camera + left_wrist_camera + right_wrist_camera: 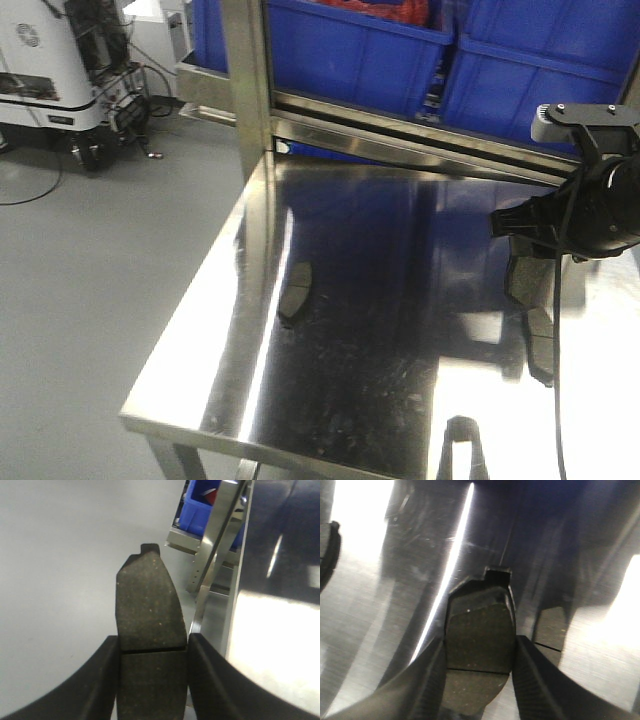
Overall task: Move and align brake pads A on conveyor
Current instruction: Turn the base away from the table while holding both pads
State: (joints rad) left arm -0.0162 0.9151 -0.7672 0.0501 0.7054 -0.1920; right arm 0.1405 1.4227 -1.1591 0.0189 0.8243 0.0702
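My left gripper (152, 641) is shut on a brake pad (147, 597), its dark grey friction face and cross groove towards the camera. It hangs over the grey floor, left of the steel table's edge. Above the shiny table, my right gripper (480, 645) is shut on a second brake pad (480, 622), and a third lies on the steel below. In the front view the right arm (585, 215) reaches in from the right. A fourth pad (295, 290) lies on the table towards its left side, seen also as the pad (327, 550) at the left edge. The conveyor is out of view.
The steel table (380, 400) is mirror-like, with a steel post (248, 90) at its back left corner. Blue bins (350, 50) stand on a frame behind it. A white machine on wheels (60, 80) stands on the floor at far left.
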